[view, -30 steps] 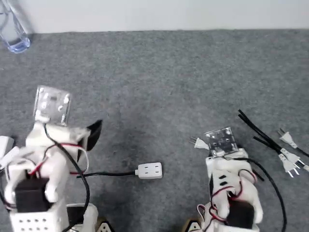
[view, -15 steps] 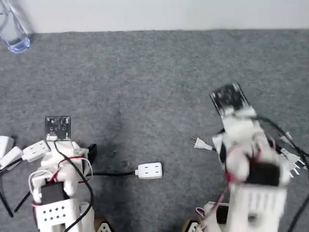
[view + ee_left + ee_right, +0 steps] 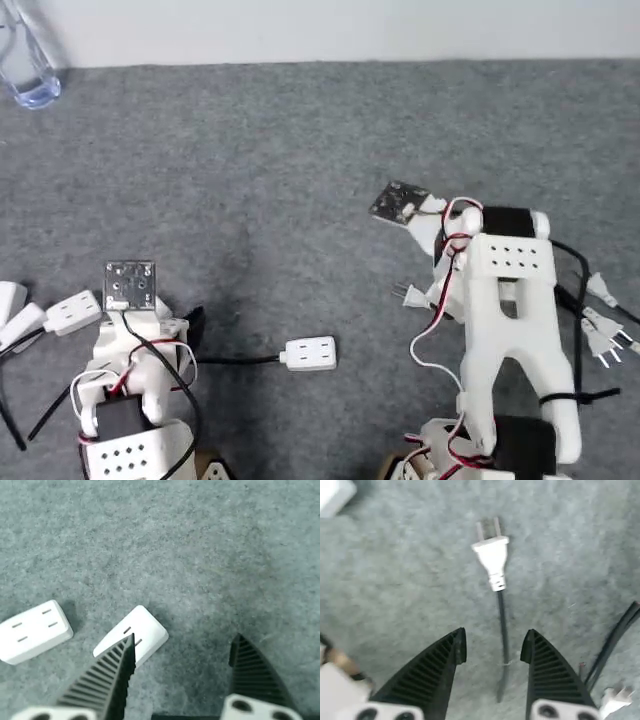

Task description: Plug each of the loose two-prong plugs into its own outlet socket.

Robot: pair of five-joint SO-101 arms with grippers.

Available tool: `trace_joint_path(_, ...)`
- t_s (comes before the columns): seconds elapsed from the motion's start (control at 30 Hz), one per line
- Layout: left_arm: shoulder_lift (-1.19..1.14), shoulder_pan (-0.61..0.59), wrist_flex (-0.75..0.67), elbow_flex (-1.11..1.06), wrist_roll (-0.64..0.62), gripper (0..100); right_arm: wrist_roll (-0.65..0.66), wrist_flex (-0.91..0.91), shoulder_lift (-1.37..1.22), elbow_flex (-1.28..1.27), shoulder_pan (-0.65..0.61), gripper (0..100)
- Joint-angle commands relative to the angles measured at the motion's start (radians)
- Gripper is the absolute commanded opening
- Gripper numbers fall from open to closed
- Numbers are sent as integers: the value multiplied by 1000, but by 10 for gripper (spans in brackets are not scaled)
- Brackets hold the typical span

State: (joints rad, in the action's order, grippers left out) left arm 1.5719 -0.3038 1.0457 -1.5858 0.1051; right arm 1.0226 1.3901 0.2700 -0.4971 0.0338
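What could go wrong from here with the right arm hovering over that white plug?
The open right gripper straddles the cord, not the plug; closing here would likely pinch thin cord and leave the plug dangling. The open left gripper has one finger over a socket with a second socket nearby, so it might nudge either.

Table layout: one outlet socket (image 3: 310, 353) lies near the front between the left arm (image 3: 135, 370) and the right arm (image 3: 510, 300), a two-prong plug (image 3: 408, 294) right of it, further plugs (image 3: 597, 288) at the right edge, two outlet sockets (image 3: 72, 311) at the left edge, and a clear container (image 3: 25, 60) in the far left corner.
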Motion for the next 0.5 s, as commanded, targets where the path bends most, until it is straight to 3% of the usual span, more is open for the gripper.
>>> trace_joint_path(0.0,64,-2,9,-10,17,288,78,-143,-5,-63,-10,190)
trace_joint_path(0.33,149,-2,49,-28,15,288,98,-403,-5,-227,-122,190)
trace_joint_path(0.47,150,-2,49,-28,15,288,163,-493,-7,-287,-137,190)
